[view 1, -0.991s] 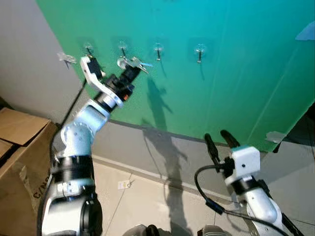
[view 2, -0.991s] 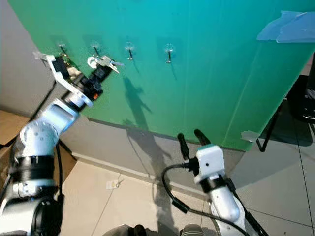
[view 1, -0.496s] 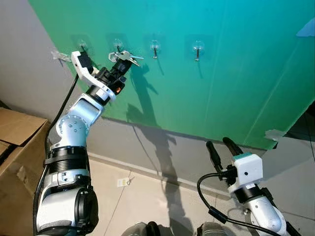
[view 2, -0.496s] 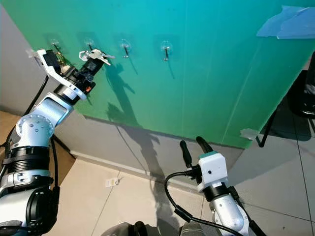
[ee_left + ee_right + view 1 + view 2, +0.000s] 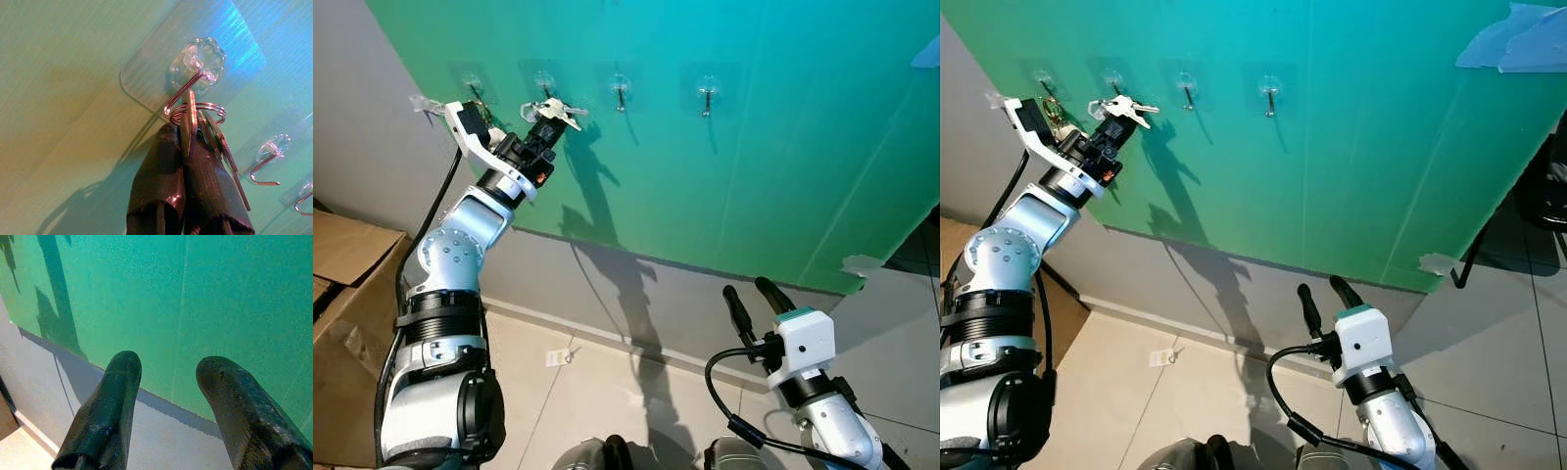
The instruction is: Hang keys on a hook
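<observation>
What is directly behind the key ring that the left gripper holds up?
Behind the key ring sits a clear hook stuck on the green board. The left gripper leaves the keys' blades in view.

A green board (image 5: 734, 176) stands against the wall and carries four clear stick-on hooks in one row. The left gripper (image 5: 188, 147) is raised up to the second hook (image 5: 195, 66) of the row, counted from the robot's left. Its black fingers (image 5: 161, 181) are closed on the keys (image 5: 190, 122), and the key ring lies right at the wire of this hook; whether the ring is over the wire, I cannot tell. The first hook (image 5: 472, 82) is just beside the gripper, on its left side. The third hook (image 5: 620, 86) and the fourth hook (image 5: 707, 90) are further to its right. Pieces of tape (image 5: 1518, 37) hold the board's edge, far from the gripper.
</observation>
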Motion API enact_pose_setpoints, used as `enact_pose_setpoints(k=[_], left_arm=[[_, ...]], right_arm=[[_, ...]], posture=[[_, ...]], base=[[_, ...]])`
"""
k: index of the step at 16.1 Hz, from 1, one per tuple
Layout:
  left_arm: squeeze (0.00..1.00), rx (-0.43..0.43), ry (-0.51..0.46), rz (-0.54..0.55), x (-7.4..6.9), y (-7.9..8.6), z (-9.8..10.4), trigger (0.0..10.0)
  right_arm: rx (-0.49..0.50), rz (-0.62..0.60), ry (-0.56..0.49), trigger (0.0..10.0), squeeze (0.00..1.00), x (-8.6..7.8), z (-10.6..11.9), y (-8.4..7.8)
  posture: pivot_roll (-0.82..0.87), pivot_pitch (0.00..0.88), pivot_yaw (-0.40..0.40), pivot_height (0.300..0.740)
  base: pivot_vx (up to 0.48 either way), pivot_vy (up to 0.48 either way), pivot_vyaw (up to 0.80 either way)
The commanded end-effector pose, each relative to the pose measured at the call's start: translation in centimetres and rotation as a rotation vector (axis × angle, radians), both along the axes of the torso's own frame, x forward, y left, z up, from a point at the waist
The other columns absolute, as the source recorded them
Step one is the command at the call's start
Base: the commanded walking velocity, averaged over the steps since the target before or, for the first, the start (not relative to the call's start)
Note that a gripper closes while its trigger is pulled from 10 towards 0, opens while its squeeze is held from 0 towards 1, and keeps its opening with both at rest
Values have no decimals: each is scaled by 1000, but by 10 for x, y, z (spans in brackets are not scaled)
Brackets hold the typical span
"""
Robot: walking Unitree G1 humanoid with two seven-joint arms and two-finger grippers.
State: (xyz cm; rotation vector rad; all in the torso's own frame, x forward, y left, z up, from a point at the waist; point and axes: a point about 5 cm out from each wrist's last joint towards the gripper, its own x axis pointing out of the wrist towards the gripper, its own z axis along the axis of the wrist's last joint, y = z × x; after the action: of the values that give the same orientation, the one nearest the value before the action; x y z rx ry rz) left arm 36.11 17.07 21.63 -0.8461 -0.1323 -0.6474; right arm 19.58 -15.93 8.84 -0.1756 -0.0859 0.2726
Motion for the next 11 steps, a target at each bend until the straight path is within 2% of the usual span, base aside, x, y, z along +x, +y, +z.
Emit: enact_pose_setpoints(k=[1,6,11], left_arm=[[0,1,-7,54,3,12,5,10000],[0,2,-40,53,9,9,16,10000],[0,-21,-56,76,16,14,24,10000]], right_arm=[[7,11,3,10000,0,-1,-1,1],[6,11,4,10000,0,-1,-1,1],[7,14,-3,10000,0,1,2,5]], posture=[[-263,112,171,736],[-270,112,172,736],[-274,102,174,736]], base=[[0,0,0],[0,0,0],[0,0,0]])
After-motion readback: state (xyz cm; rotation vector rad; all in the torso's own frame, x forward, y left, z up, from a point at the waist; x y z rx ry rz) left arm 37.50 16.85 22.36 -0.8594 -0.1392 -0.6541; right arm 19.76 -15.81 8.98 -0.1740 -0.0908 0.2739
